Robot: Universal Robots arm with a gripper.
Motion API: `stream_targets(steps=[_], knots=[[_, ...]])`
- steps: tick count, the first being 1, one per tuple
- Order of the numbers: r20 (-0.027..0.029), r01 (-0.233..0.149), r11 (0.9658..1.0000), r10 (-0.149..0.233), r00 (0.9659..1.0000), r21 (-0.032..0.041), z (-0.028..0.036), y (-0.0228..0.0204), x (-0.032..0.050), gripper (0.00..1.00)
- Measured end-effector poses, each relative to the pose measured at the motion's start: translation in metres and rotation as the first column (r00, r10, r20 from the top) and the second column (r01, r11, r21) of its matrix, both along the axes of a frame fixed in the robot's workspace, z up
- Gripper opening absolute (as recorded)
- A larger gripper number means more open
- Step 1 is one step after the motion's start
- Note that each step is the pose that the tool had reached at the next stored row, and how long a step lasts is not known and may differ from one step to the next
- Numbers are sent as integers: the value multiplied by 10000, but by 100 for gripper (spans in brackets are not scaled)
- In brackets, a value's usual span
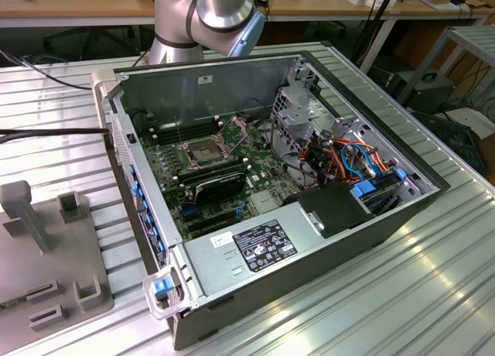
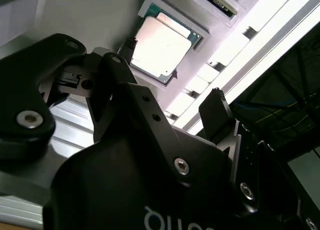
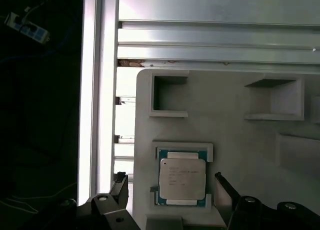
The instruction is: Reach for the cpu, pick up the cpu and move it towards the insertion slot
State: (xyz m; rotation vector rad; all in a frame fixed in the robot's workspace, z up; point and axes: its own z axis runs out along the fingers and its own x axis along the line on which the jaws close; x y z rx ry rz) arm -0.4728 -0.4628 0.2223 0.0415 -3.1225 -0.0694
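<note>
Two gripper (image 3: 169, 176) fingers (image 3: 121, 184) stand apart, flanking the cpu (image 3: 182, 179): reach step, chip unclamped, any grasp needing square alignment.

Computer case (image 1: 309, 282) lies open on the table (image 1: 410, 294). Inside it, the motherboard (image 1: 165, 166) covers the floor, with the insertion slot (image 1: 199, 148) sitting on the board nearer the case's far wall. Robot arm (image 1: 209, 15) stands right behind the case. Beside the case, on the exterior view's left, a fixture block (image 1: 46, 251) rests on the table. In the first wrist view the cpu (image 3: 182, 179) lies in a recess of a holder plate (image 3: 240, 140), between the spread fingers of the gripper (image 3: 169, 176).
</note>
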Motion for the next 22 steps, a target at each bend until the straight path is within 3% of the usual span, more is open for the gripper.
stream_targets(steps=[6, 14, 18, 22], knots=[[1, 6, 10000, -6, 10000, 1, -22, -15, 115, 78], [0, 6, 10000, -6, 10000, 0, -29, -15, 118, 78], [0, 6, 10000, -6, 10000, 0, -68, -13, 119, 78], [-1, 16, 10000, -16, 10000, 0, -147, 2, 119, 78]])
